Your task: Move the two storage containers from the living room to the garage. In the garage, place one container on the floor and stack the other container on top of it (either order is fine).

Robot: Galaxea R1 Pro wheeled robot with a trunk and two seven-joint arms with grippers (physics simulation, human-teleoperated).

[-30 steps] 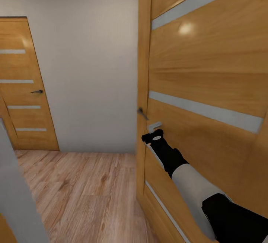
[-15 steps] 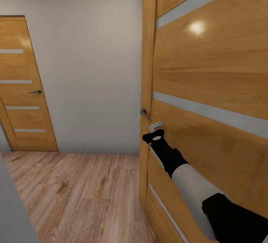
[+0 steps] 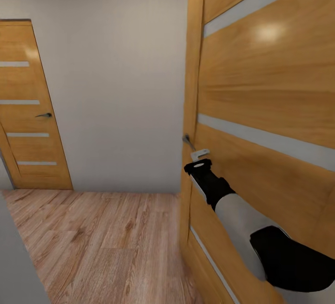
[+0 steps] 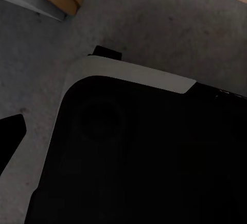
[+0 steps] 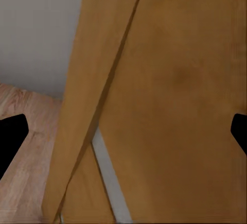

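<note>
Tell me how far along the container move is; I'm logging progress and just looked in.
Nothing looks done yet: no container shows, and the floor here is grey concrete, with light wood plank beyond the doorway. In hand: the right arm reaches to the near wooden door, its right pincer spread open against the panel, just below the handle. Left to do: pass the door, then fetch, carry and stack both containers.

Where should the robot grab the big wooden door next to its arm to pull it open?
Best at the small dark lever handle near the door's free edge, just above the right gripper. It is the only part that sticks out; the rest is flat. Coming from just below, where the gripper is now, with fingers spread around the lever, would probably work.
</note>
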